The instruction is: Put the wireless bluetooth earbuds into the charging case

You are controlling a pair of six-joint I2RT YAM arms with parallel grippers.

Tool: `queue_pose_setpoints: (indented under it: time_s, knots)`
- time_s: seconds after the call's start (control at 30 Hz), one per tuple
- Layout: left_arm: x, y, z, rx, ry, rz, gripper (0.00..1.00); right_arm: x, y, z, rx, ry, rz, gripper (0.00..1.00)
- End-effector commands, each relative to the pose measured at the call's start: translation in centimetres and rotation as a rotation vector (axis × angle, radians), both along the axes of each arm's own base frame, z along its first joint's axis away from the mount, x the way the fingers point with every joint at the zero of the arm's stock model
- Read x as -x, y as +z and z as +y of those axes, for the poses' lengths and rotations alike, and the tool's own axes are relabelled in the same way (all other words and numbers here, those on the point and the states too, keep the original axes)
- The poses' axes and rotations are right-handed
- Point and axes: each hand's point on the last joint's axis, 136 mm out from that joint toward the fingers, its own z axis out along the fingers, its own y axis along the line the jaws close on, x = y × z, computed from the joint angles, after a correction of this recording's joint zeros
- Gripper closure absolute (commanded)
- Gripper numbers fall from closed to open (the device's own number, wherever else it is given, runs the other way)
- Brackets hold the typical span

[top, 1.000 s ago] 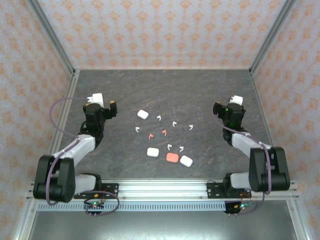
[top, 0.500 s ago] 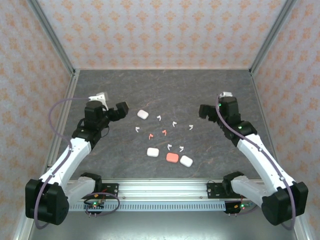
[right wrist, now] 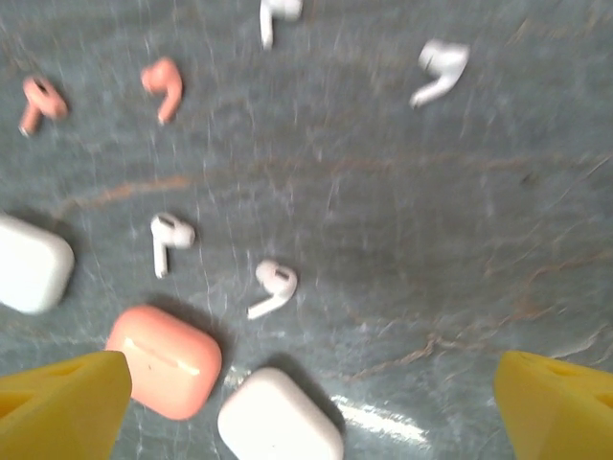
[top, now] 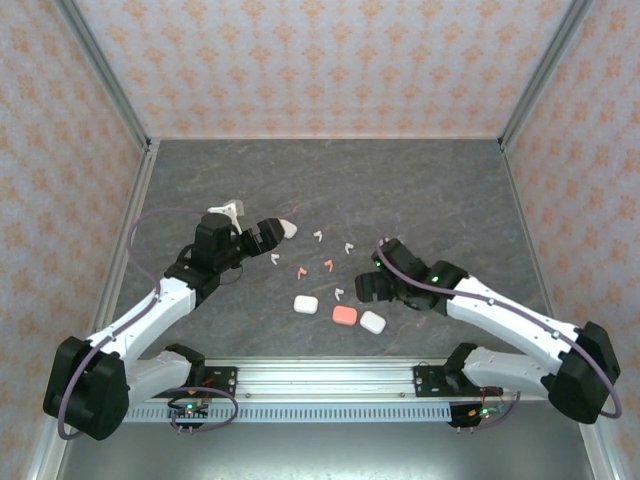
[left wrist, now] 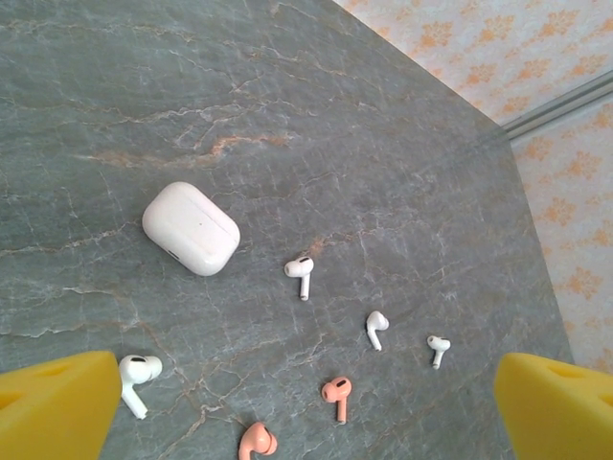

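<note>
Earbuds (left wrist: 301, 270) lie loose on the grey table (left wrist: 335, 115), none of them in a case. My left gripper (top: 265, 233) holds its fingers (left wrist: 57, 407) wide apart, clamped on nothing. One white bud (left wrist: 139, 369) lies just beside one tip, two pink buds (left wrist: 336, 391) lie between the tips, and three more white ones sit a little further ahead. Beyond those, ahead and off to one side, rests a closed white case (left wrist: 190, 228).

My right gripper (top: 372, 268) is spread just as wide and holds nothing either. Close between its tips sit a pink case (right wrist: 165, 359) and a second white case (right wrist: 280, 422), just beside each other. Two white buds lie right ahead of them, a third white case (right wrist: 29, 264) off to the side, and the pink pair further out. That view is slightly blurred.
</note>
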Motion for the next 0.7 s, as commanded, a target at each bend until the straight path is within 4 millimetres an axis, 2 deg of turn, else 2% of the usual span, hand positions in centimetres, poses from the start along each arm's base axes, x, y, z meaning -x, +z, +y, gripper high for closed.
queue_pose_setpoints:
  time_s: [0.0, 0.23, 0.67]
  knots:
    - [-0.7, 1.3, -0.3, 0.017, 0.011, -0.039, 0.00, 1.1, -2.0, 1.1, -0.046, -0.023, 0.054, 0.05]
    - [-1.0, 1.0, -0.6, 0.007, 0.007, -0.025, 0.00, 2.5, -5.5, 2.5, 0.002, 0.045, 0.124, 0.14]
    - [-1.3, 0.4, -0.8, -0.012, 0.004, -0.002, 0.00, 4.7, -8.4, 2.9, 0.038, 0.090, 0.228, 0.26]
